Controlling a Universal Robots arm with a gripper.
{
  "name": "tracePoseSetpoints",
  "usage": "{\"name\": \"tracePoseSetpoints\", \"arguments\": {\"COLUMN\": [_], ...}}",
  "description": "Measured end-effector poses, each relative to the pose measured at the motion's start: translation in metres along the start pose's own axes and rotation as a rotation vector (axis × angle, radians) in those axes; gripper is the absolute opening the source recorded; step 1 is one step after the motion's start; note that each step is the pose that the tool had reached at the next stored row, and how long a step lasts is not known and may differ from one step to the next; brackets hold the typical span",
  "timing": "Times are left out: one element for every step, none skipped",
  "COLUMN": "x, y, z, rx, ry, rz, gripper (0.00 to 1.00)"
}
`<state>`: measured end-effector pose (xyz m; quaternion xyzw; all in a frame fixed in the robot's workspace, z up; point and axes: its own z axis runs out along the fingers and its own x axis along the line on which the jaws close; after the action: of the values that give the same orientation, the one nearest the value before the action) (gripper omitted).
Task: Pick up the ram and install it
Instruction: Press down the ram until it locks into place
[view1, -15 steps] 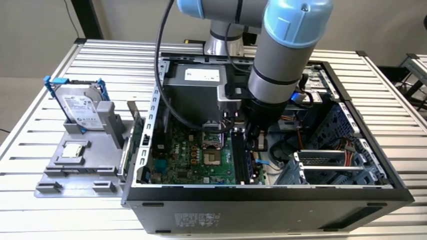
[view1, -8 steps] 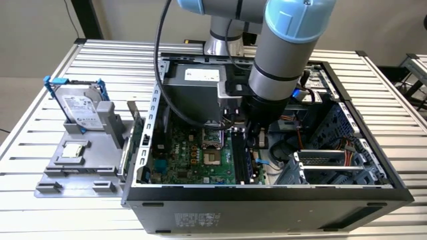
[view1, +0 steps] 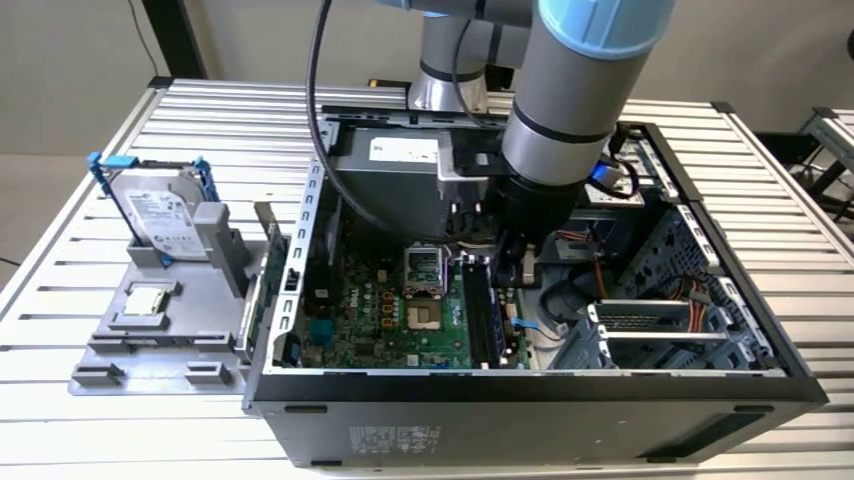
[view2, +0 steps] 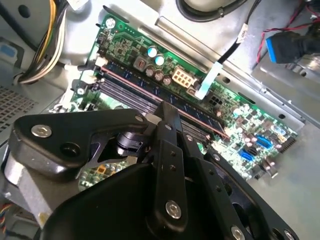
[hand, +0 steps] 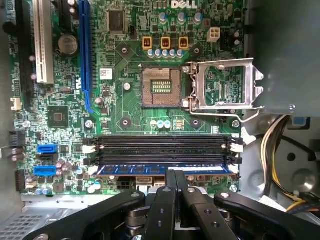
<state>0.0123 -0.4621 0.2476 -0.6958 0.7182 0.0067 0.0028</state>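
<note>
The ram (hand: 125, 170) is a long dark stick with a blue edge. It stands in the motherboard memory slot nearest my gripper (hand: 175, 173). In the second wrist view the ram (view2: 200, 117) runs slantwise across the green board. My gripper's (view2: 167, 107) two black fingers are pressed together, with their tips on the middle of the stick's top edge and not around it. In the exterior view the gripper (view1: 514, 275) reaches down into the open computer case, just above the ram (view1: 491, 325) at the motherboard's right side.
Other memory slots (hand: 162, 145) lie beside the ram. The processor socket (hand: 161, 86) stands with its metal latch frame (hand: 225, 82) swung open. Outside the case (view1: 534, 395), a grey tray (view1: 147, 340) holds a hard drive in a blue frame (view1: 160, 215) and a small square chip (view1: 147, 300). Cables (hand: 280, 150) run along the case wall.
</note>
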Motion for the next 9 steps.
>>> {"name": "tracePoseSetpoints", "arguments": {"x": [0.0,-0.0001,-0.0001,-0.0001,-0.0002,-0.0002,-0.0003,-0.0003,-0.0004], "y": [0.0,0.0,0.0,0.0,0.0001,0.0001,0.0001,0.0001,0.0001], "z": [-0.0016,-0.004,-0.0067,-0.0095,-0.0125,-0.0159,-0.0188,-0.0217,-0.0244], "rx": [0.0,0.0001,0.0,0.0,0.0,-0.0001,-0.0001,-0.0001,0.0], "ry": [-0.0001,-0.0001,0.0001,0.0001,0.0,0.0,0.0,0.0,-0.0001], "rz": [0.0,0.0,0.0,0.0,0.0,0.0,0.0,0.0,0.0], "gripper": [0.0,0.0,0.0,0.0,0.0,0.0,0.0,0.0,0.0]}}
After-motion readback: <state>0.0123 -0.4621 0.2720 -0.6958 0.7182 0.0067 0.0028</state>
